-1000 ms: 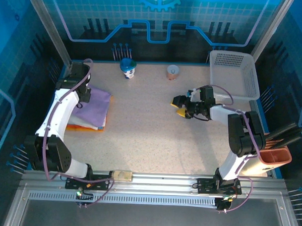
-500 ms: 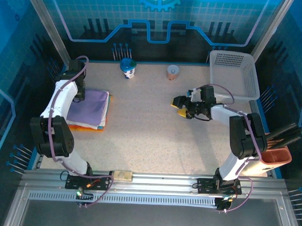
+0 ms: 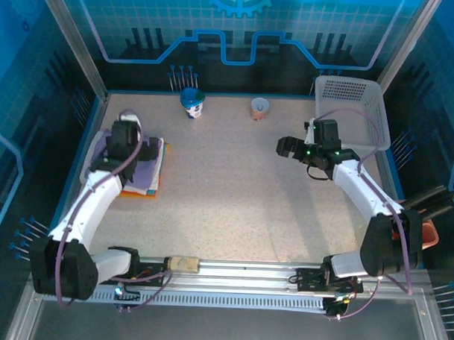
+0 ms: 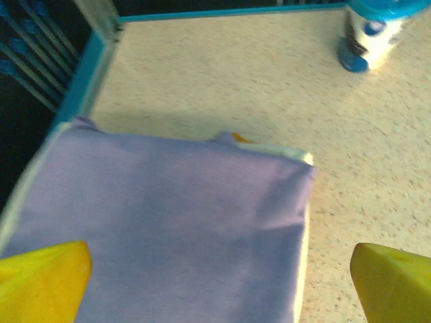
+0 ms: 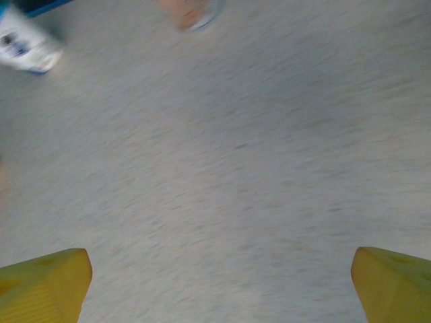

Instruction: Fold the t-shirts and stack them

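Note:
The t-shirts lie folded in one stack at the table's left side. On top is the lavender shirt (image 4: 182, 215) (image 3: 147, 172). A white shirt edge (image 4: 303, 222) runs along the stack's right side, and an orange shirt peeks out as a folded edge (image 3: 136, 194) (image 4: 241, 138). My left gripper (image 4: 219, 286) hovers open over the lavender shirt, its yellow fingertips (image 4: 47, 276) wide apart and holding nothing. My right gripper (image 3: 282, 148) (image 5: 219, 286) is open over bare table right of centre, far from the stack.
A white lattice basket (image 3: 352, 107) stands at the back right, close behind the right arm. A blue-and-white cup (image 3: 191, 101) (image 4: 370, 33) and a small orange cup (image 3: 260, 108) stand near the back edge. An orange-brown bin (image 3: 428, 233) sits off the right edge.
The left arm has turned and shifted slightly to the right at the stack. The right gripper has moved right and back, toward the basket.

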Robot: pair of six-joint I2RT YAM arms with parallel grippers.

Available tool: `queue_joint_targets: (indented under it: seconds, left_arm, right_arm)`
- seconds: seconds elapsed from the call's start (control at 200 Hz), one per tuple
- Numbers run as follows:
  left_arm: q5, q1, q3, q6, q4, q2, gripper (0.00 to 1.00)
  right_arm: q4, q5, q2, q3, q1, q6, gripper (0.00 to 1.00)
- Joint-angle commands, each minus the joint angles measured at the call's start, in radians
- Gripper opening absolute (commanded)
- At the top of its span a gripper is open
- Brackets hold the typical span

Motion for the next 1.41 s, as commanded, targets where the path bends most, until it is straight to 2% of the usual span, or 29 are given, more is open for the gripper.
queue_joint_targets:
  seconds: [0.0,0.1,0.22,0.385,0.475,0.605,0.66,0.73,0.84,0.946,1.031,1.091,1.176,1.221,1.401]
  left_arm:
    - [0.061,-0.046,-0.178,0.081,0.419,-0.022,0.99]
    - [0.016,-0.054,-0.277,0.062,0.552,0.016,0.99]
    - [0.031,-0.054,-0.411,0.031,0.785,0.060,0.99]
    - [0.071,-0.054,-0.464,0.037,0.940,0.151,0.99]
    - [0.088,-0.054,-0.494,0.041,1.037,0.190,0.99]
    - [0.086,-0.054,-0.490,0.034,1.054,0.203,0.99]
    - [0.086,-0.054,-0.495,0.030,1.059,0.201,0.99]
    - [0.112,-0.054,-0.534,0.019,1.145,0.206,0.99]
    - [0.131,-0.053,-0.585,0.015,1.327,0.285,0.99]
    - [0.094,-0.051,-0.576,0.004,1.389,0.367,0.99]
    - [0.084,-0.053,-0.549,0.024,1.432,0.438,0.99]
    - [0.083,-0.047,-0.504,-0.008,1.284,0.405,0.99]
    - [0.066,0.004,-0.452,-0.080,1.179,0.401,0.99]
    - [0.084,0.029,-0.467,-0.106,1.202,0.399,0.99]
    - [0.084,0.030,-0.468,-0.104,1.207,0.400,0.99]
  right_arm:
    - [0.045,0.389,-0.062,-0.098,0.010,-0.088,1.00]
    - [0.292,0.449,-0.128,-0.258,0.011,-0.211,1.00]
    - [0.590,0.468,-0.165,-0.433,0.016,-0.323,1.00]
    - [0.717,0.419,-0.149,-0.504,0.016,-0.372,1.00]
    - [0.862,0.387,-0.121,-0.569,0.016,-0.396,1.00]
    - [1.019,0.369,-0.027,-0.605,0.008,-0.432,1.00]
    - [1.018,0.346,-0.010,-0.593,0.001,-0.444,1.00]
    - [1.078,0.331,0.015,-0.598,-0.003,-0.479,1.00]
    - [1.218,0.269,0.078,-0.640,-0.054,-0.452,1.00]
    - [1.372,0.205,0.168,-0.677,-0.104,-0.416,1.00]
    - [1.264,0.205,0.154,-0.636,-0.106,-0.412,1.00]
    - [1.281,0.230,0.160,-0.638,-0.094,-0.418,1.00]
    - [1.291,0.233,0.162,-0.640,-0.092,-0.422,1.00]
    - [1.281,0.233,0.160,-0.639,-0.091,-0.420,1.00]
    - [1.282,0.235,0.161,-0.637,-0.090,-0.425,1.00]
